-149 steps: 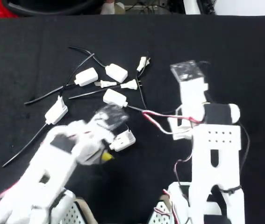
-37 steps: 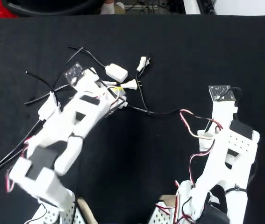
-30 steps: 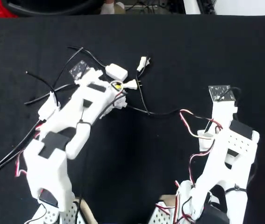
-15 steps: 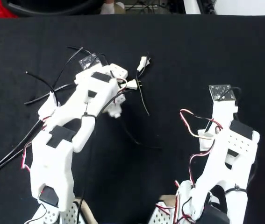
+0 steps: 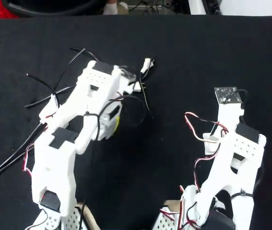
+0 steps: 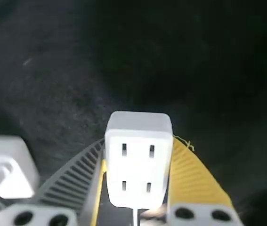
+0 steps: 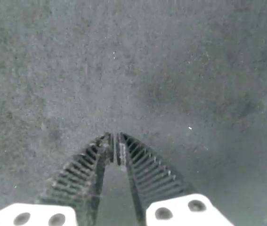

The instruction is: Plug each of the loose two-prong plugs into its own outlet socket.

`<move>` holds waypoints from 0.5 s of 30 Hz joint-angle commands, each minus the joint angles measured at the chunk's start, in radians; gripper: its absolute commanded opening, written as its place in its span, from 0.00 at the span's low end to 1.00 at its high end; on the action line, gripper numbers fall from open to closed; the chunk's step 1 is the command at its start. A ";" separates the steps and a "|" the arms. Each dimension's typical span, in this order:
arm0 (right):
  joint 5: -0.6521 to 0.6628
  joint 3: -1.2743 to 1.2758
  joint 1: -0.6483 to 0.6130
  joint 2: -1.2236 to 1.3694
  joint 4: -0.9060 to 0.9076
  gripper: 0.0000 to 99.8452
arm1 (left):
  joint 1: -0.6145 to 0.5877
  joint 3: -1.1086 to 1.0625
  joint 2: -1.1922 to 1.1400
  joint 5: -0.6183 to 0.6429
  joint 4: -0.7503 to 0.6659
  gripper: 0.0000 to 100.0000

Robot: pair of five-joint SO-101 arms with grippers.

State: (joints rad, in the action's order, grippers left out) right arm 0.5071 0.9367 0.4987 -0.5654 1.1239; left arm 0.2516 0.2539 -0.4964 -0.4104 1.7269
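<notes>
1. My left hand (image 6: pixel 138 147) was clamped on a white outlet socket (image 6: pixel 138 162). A ribbed grey finger (image 6: pixel 84 162) pressed one side of the socket and a yellow finger (image 6: pixel 187 174) pressed the other.
2. The socket's face, with its four slots, was turned toward the wrist camera, and the black tabletop (image 6: pixel 194 56) lay behind it. I could not tell whether the socket touched the cloth.
3. From above, the left arm (image 5: pixel 73 129) ran slantwise over the tabletop with its wrist folded back under its far end.
4. A two-prong plug (image 5: pixel 136 86) lay loose just beside the left arm's far end, with its prongs pointing away from the arm.
5. A smaller white plug (image 5: pixel 147 63) lay near that one, a little farther from the left arm.
6. Black cords (image 5: pixel 44 86) fanned out from under the left arm on the side facing away from the right arm. A white block (image 5: pixel 48 111) peeked out against that same side.
7. In the left wrist view, another white block (image 6: pixel 6 165) sat just beside the grey finger. I could not tell what it was.
8. My right hand (image 7: pixel 115 142) was pinched fully together, its fingertips touching and nothing between them. It sat over bare tabletop, well apart from the left arm.
</notes>
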 commanded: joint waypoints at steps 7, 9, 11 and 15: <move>0.068 -0.015 0.014 -0.001 -0.009 0.02 | 0.059 -0.191 0.037 -0.391 -0.025 0.03; 0.068 -0.015 0.014 -0.004 -0.006 0.04 | 0.093 -0.300 0.083 -0.344 -0.144 0.03; 0.068 -0.015 0.014 -0.004 -0.005 0.07 | 0.130 -0.429 0.161 -0.305 -0.247 0.03; 0.068 -0.015 0.014 -0.004 -0.003 0.08 | 0.209 -0.673 0.385 -0.233 -0.376 0.05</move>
State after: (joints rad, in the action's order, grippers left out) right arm 0.5685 0.9367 0.4987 -0.5654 1.1239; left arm 0.4020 -0.2693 -0.2969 -0.7127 1.4293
